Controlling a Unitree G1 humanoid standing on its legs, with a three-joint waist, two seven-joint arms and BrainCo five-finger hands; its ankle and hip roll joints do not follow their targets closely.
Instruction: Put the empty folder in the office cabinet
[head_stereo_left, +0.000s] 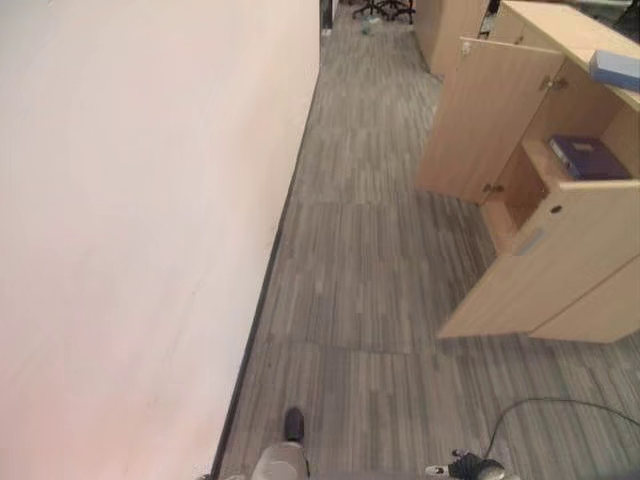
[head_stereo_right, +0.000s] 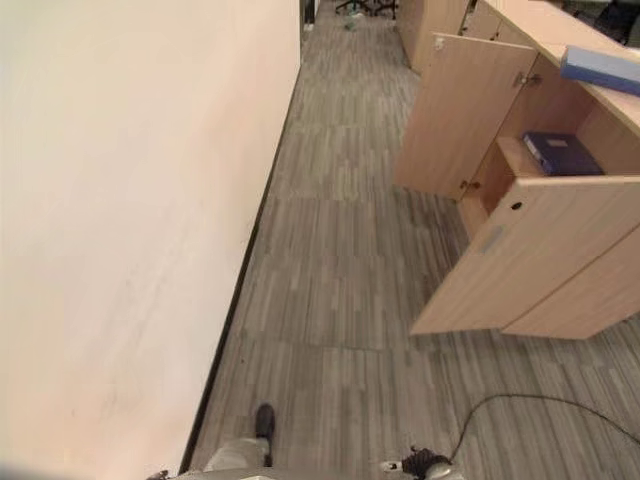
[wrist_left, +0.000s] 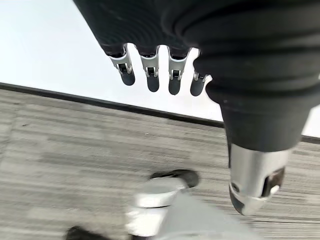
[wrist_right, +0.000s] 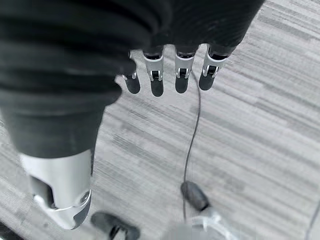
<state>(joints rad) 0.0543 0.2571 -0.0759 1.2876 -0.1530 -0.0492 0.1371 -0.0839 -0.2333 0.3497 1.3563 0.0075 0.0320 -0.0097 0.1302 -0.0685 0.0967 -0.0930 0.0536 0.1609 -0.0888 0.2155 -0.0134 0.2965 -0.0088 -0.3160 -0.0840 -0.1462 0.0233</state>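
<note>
A wooden office cabinet (head_stereo_left: 585, 255) stands at the right with both doors swung open. A dark blue folder (head_stereo_left: 588, 157) lies flat on its inner shelf. A light blue folder (head_stereo_right: 603, 70) lies on the cabinet's top. In the left wrist view my left hand (wrist_left: 174, 75) hangs over the carpet near the wall's black baseboard, fingers relaxed and holding nothing. In the right wrist view my right hand (wrist_right: 156, 80) hangs over the carpet the same way, with nothing in it. Both hands are well away from the cabinet.
A long pale wall (head_stereo_left: 130, 220) with a black baseboard (head_stereo_left: 262, 300) runs along the left. Grey striped carpet (head_stereo_left: 360, 280) lies between wall and cabinet. The far open door (head_stereo_left: 488, 120) juts into the aisle. Another wooden cabinet (head_stereo_left: 450, 30) and office chairs (head_stereo_left: 385, 10) stand at the back.
</note>
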